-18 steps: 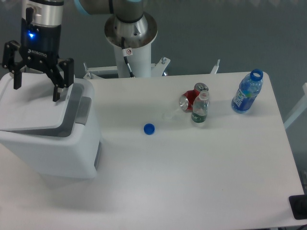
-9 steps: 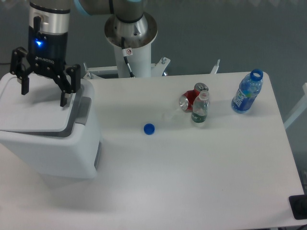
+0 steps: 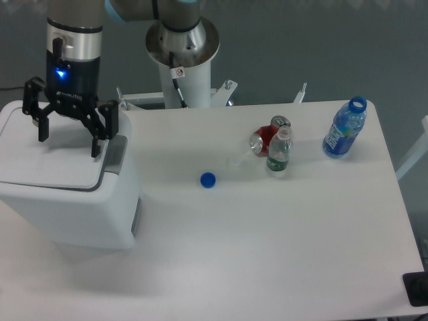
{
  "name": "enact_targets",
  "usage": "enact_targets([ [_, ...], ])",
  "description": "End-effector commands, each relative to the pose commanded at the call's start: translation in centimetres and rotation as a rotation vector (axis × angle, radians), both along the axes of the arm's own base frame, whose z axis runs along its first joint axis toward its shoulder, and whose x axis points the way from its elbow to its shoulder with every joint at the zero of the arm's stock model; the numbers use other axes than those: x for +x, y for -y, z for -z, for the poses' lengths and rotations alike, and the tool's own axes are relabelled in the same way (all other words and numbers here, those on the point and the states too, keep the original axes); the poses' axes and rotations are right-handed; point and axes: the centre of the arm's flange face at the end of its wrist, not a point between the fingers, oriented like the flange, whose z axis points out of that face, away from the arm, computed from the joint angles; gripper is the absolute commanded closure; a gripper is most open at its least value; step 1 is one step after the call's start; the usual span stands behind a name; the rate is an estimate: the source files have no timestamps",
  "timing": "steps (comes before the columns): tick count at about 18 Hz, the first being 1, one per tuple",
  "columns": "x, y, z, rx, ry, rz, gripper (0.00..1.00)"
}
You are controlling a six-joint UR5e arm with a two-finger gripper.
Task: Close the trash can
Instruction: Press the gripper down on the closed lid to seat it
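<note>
Since a second ago your gripper (image 3: pixel 69 139) has slid right and a touch nearer across the lid (image 3: pixel 47 150), and the arm's body now stands straighter above it. The lid has moved down too; nothing else on the table (image 3: pixel 267 234) has shifted.

Only one view to call, so here it is. Your trash can (image 3: pixel 73 200) sits at the left edge of the table, big and white, with its flat lid lying down on top and the grey latch tab (image 3: pixel 116 154) showing on the right side of the rim. Your gripper hangs right over the far right part of that lid, fingers spread wide apart, nothing between them. One dark fingertip (image 3: pixel 96 150) is down by the lid's right edge, close to the latch tab; whether it touches, you cannot tell from here.

Out to the right, a loose blue cap (image 3: pixel 208 179) lies alone mid-table. Farther right, a red can (image 3: pixel 266 139) lies tipped with a small clear bottle (image 3: pixel 279 152) standing just beside it, near side. A blue bottle (image 3: pixel 345 128), capped, stands upright near the far right corner, well apart from the bin.
</note>
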Motion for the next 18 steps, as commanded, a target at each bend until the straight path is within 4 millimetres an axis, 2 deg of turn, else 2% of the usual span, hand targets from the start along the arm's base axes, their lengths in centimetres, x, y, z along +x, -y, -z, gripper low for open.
enact_targets([
  [12, -0.4, -0.3, 1.1, -0.026, -0.023, 0.020, 0.00],
  [18, -0.5, -0.3, 0.9, -0.023, -0.028, 0.027, 0.00],
])
